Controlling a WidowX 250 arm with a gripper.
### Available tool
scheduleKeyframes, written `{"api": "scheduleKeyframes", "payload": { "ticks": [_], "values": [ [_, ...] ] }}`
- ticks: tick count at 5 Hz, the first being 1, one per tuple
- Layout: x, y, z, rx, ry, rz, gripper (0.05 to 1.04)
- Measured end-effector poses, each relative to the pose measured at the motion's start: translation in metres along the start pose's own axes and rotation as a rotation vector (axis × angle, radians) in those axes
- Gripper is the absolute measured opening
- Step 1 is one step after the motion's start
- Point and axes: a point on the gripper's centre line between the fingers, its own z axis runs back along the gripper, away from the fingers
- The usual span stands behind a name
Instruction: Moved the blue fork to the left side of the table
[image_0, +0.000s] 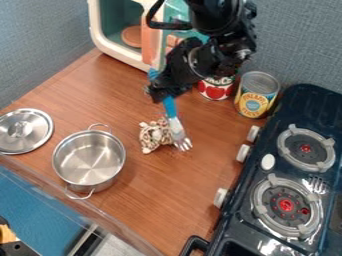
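You have the gripper (160, 94) clamped around the handle of the blue fork (170, 107). Its tines point down at the middle of the tabletop (167, 187), right by the spotted toy (151, 137), between your steel pot (89, 160) and the stove (234, 220).

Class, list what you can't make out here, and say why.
In the camera view:
Blue fork: mid-handle hidden by the gripper.
Red-labelled can: top hidden by the arm.
Metal lid: left rim cut off by the left edge.
Stove: right side cut off by the right edge.
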Motion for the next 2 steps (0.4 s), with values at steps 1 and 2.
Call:
{"api": "scheduleKeyframes", "payload": {
  "ticks": [1,2],
  "values": [
    [0.006,0.002,0.005,-0.006,-0.026,-0.007,0.405],
    [0.045,0.028,-0.009,0.04,0.016,0.107,0.405]
  ]
}}
